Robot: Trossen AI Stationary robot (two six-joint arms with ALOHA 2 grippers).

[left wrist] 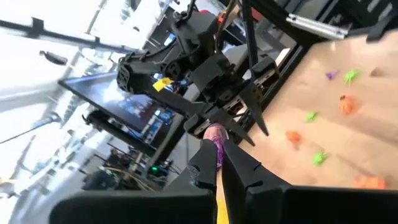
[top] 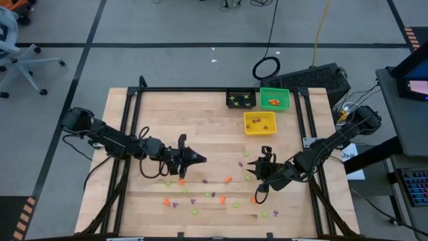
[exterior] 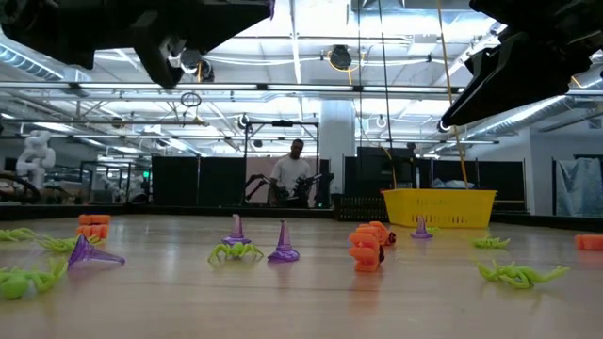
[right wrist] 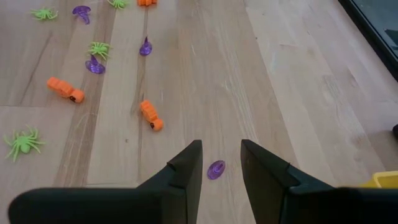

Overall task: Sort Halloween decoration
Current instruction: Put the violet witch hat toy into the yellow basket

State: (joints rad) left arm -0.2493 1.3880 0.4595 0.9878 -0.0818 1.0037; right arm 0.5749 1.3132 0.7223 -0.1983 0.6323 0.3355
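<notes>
Now: left tool (left wrist: pixel 217 163) closed on a purple trinket (left wrist: pixel 216 133), raised over the surface (top: pixel 214 134) centre-left; carry toward the far bins, release low. Right tool (right wrist: pixel 221 163) open above another purple piece (right wrist: pixel 216 169); centre, descend straight, close gently. Other trinkets lie scattered nearby.

I'm working in what looks like a robotics lab or industrial test hall. The pale wooden tabletop (top: pixel 200 161) in its black metal frame stands on a grey floor marked with dark tape lines (top: pixel 200 45), with a white swivel office chair (top: pixel 17 53) nearby and a glowing blue monitor screen (top: pixel 414 73) beside the table. Beyond the table I see exposed ceiling trusses with bright strip lights (exterior: pixel 301 89), dark partition panels, and a person in a white shirt (exterior: pixel 290 174), possibly at another rig.
</notes>
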